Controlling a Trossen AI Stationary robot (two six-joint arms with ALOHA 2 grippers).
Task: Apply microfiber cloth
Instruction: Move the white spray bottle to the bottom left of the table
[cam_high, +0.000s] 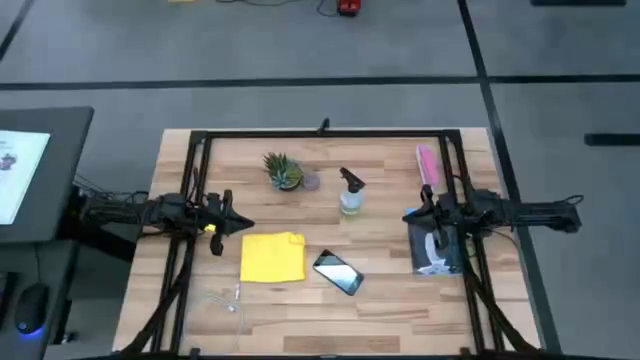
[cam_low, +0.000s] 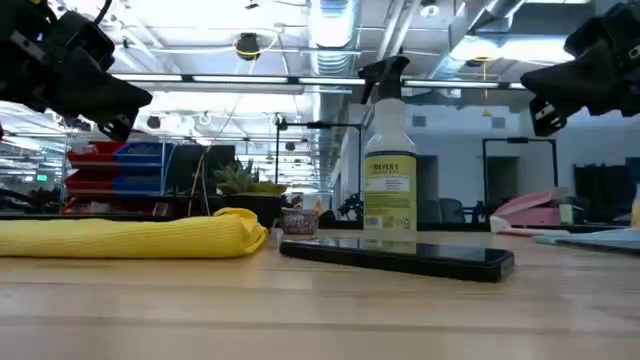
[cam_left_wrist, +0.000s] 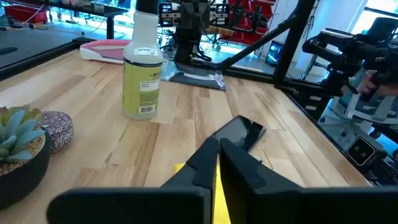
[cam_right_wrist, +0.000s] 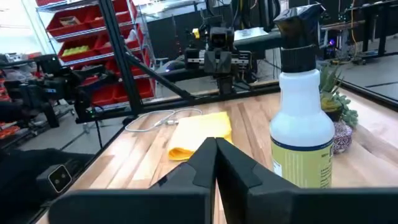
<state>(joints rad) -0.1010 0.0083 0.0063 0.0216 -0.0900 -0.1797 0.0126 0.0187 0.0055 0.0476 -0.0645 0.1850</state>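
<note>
Bright, even overhead light fills the room; ceiling lamps glare behind the spray bottle, and the table before it looks soft.

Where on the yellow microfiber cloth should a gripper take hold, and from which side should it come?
Grip the microfiber cloth at its raised, folded far-right corner, coming from above. The rest lies flat on the table, giving fingers little to pinch; that fold stands up. The left gripper, shut, is nearest.

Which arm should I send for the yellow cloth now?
Left. The left gripper hangs just beside the microfiber cloth, fingers shut. The right gripper waits farther off, with the smartphone lying in between.
</note>
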